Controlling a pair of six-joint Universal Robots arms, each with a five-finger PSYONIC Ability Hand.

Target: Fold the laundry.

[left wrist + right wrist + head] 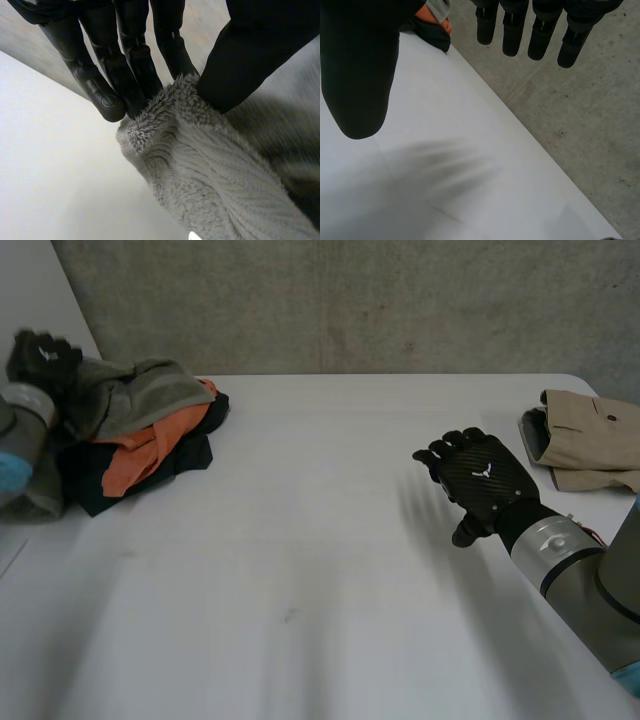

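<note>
Left hand (40, 355) pinched the grey fleece (210, 165) off the pile (150, 455) at the table's (320, 570) left; right hand (485, 480) hovered open, empty. Risk: that shallow pinch could slip, or drag the pile along.

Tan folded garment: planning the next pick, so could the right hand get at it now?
Probably yes: the open, empty right hand is beside the tan garment, only bare table between them.

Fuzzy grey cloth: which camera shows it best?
The left wrist view: the grey cloth is close up, its fleecy edge pinched by the left robot hand. The head view shows it topping the clothes pile far off; the right wrist view catches a grey scrap past the right robot hand.
</note>
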